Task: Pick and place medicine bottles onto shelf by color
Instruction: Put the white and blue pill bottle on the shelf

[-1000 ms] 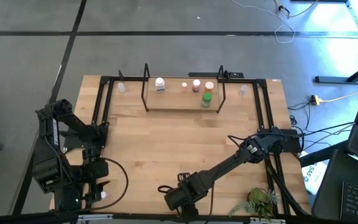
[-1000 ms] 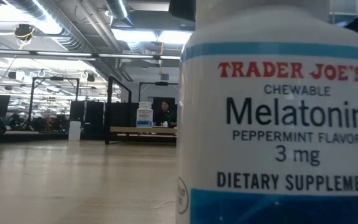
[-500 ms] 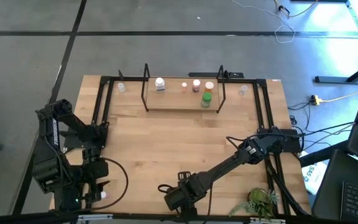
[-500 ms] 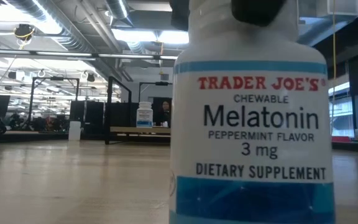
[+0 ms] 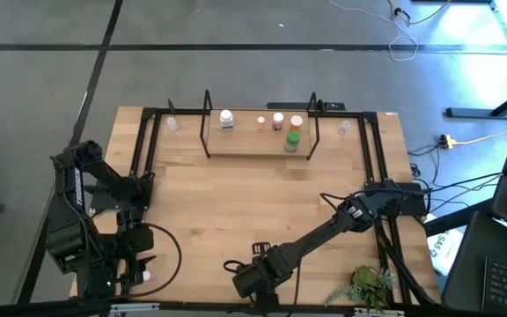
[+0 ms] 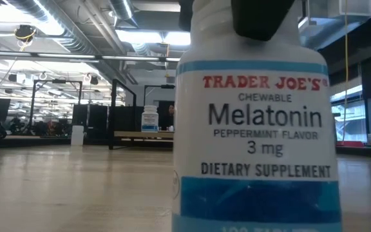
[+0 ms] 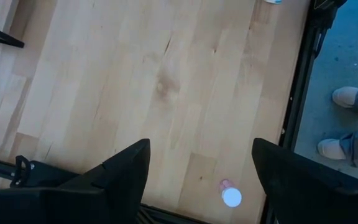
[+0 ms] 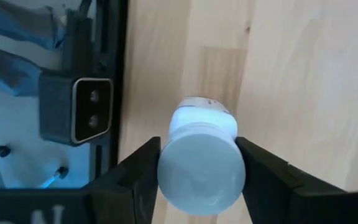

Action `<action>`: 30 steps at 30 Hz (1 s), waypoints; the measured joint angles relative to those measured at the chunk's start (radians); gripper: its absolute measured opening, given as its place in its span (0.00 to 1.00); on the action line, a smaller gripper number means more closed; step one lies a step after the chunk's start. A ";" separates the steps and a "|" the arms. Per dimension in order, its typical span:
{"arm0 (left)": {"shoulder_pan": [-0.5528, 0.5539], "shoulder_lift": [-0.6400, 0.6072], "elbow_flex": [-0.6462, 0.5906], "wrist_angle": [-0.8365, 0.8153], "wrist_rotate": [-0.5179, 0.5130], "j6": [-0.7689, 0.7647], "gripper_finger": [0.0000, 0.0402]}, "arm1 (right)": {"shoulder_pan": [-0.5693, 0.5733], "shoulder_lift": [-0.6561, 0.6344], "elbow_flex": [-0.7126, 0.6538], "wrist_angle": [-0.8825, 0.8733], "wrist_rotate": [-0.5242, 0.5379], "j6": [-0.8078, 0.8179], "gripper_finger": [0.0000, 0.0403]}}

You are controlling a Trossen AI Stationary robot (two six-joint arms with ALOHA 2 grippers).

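A white medicine bottle with a blue band and a white cap stands at the table's near edge, close in front of the low camera. My right gripper reaches down over it, shut on it. My left gripper hangs open above the near left corner, over a small white-capped bottle that stands on the table. The shelf at the far middle carries a white bottle, pink and orange ones and a green one. My right gripper pinches the white bottle's cap between its two fingers, one on each side. The fingers come from above, pointing steeply down. The bottle is upright; its base lies below the low view's edge, so whether it rests on the table cannot be told.
The low camera's housing sits right beside the held bottle at the table's edge. Two small clear bottles stand outside the shelf's ends. A leafy plant is at the near right. A person's shoes show beyond the table.
In the low view a dark finger of my right gripper has come down against the bottle's cap. The bottle has shifted a little away from the low camera and toward that picture's left, staying upright.
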 joint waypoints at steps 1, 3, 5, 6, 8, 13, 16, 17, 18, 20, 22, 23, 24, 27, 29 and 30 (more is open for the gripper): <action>0.000 0.000 0.000 0.000 0.000 0.000 0.69 | -0.001 0.000 0.000 0.000 0.011 0.004 0.45; 0.000 0.000 0.000 0.000 0.000 0.000 0.69 | -0.002 0.000 0.000 0.000 0.025 0.004 0.45; 0.000 0.000 0.000 0.000 0.000 0.000 0.69 | -0.008 0.000 0.000 0.000 0.025 0.002 0.45; 0.000 0.000 0.000 0.000 0.000 0.000 0.69 | -0.013 0.000 0.000 -0.001 0.019 0.000 0.45; 0.000 0.000 0.000 0.000 -0.002 0.000 0.69 | -0.026 0.000 0.006 -0.010 0.007 -0.001 0.45; 0.002 0.000 0.000 0.000 -0.020 -0.006 0.69 | -0.072 -0.006 0.022 -0.016 -0.056 -0.034 0.45; 0.005 0.000 0.000 0.000 -0.038 -0.010 0.69 | -0.103 -0.026 0.019 -0.030 -0.087 -0.051 0.45; 0.008 0.000 0.000 0.000 -0.046 -0.013 0.69 | -0.114 -0.035 0.019 -0.035 -0.089 -0.051 0.45; 0.012 0.000 0.000 0.000 -0.053 -0.019 0.69 | -0.125 -0.044 0.022 -0.037 -0.091 -0.052 0.45; 0.017 0.000 0.000 -0.001 -0.081 -0.029 0.69 | -0.149 -0.064 0.023 -0.041 -0.092 -0.052 0.45; 0.021 -0.002 0.000 -0.001 -0.108 -0.031 0.69 | -0.175 -0.085 0.023 -0.056 -0.091 -0.053 0.45; 0.024 -0.002 0.000 -0.001 -0.119 -0.031 0.69 | -0.187 -0.099 0.023 -0.061 -0.089 -0.055 0.45; 0.028 -0.002 0.000 -0.004 -0.132 -0.031 0.69 | -0.201 -0.114 0.023 -0.069 -0.088 -0.061 0.45; 0.048 -0.002 0.000 -0.008 -0.179 -0.030 0.69 | -0.246 -0.159 0.023 -0.086 -0.070 -0.089 0.45; 0.071 -0.003 0.000 -0.008 -0.219 -0.031 0.69 | -0.280 -0.187 0.023 -0.103 -0.052 -0.122 0.45; 0.083 -0.005 0.000 -0.008 -0.236 -0.031 0.69 | -0.297 -0.200 0.023 -0.110 -0.044 -0.138 0.45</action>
